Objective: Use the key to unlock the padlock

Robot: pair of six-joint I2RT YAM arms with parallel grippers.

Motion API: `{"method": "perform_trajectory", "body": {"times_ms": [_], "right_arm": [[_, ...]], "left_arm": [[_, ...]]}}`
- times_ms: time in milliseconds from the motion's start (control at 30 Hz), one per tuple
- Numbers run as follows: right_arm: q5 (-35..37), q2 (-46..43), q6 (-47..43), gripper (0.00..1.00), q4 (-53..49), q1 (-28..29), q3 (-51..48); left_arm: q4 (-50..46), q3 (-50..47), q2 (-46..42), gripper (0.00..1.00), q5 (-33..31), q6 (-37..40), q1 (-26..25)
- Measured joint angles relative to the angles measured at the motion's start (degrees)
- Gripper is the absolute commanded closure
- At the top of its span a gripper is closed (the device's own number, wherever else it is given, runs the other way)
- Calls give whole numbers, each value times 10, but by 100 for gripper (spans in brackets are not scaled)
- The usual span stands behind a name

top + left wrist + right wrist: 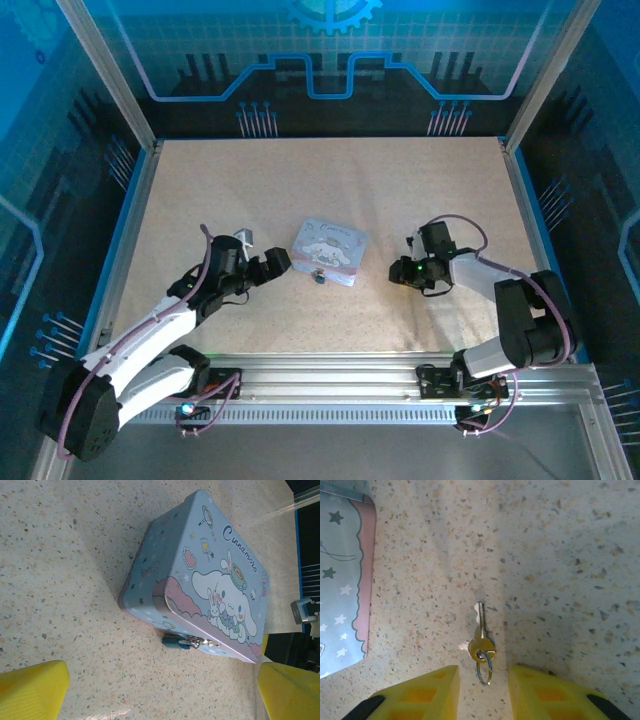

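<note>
The padlock [175, 641] is a tiny thing with a teal-blue squarish body and a thin silvery shackle. It hangs from the clasp on the near wall of the pale blue Cinnamoroll tin [200, 580]. The left gripper [162, 680] hovers just beside that side of the tin with its yellow fingers [30, 692] spread wide, pinching nothing. On the tin's other side the key [480, 635] lies flat on the table, near the tin but apart from it. It has a brass-coloured round head and a pale narrow blade pointing away from the right gripper [484, 680], and a thin wire ring [484, 670] runs through the head. That gripper's jaws stand apart, one to each side of the ring, and grip nothing.
</note>
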Motion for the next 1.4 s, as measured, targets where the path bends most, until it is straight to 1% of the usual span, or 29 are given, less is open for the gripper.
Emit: {"method": "perform_trajectory", "body": {"times_ms": [333,500,767,967,1100,1200,1233,1333,1400], "right_arm": [[2,21,7,81,12,1,6],[6,29,8,87,4,2,14],[-1,35,9,98,31,16,16],[-2,6,10,100,45,16,-1],[-7,-33,11,100,55,26,-12],[-9,-68,14,100,65,45,-14],[-9,-81,15,100,69,53,-14],[-6,-123,20,100,80,79,-14],[-1,-146,24,100,87,99,-14]], "left_arm": [[0,0,0,1,0,-4,0],[0,-1,0,1,0,-4,0],[0,-1,0,1,0,-5,0],[4,-2,0,3,13,-13,0],[26,-3,0,6,38,-28,0],[47,-3,2,8,55,-38,-4],[55,-3,4,10,59,-40,-10],[67,-2,11,20,65,-43,-31],[70,5,20,24,65,-44,-46]]}}
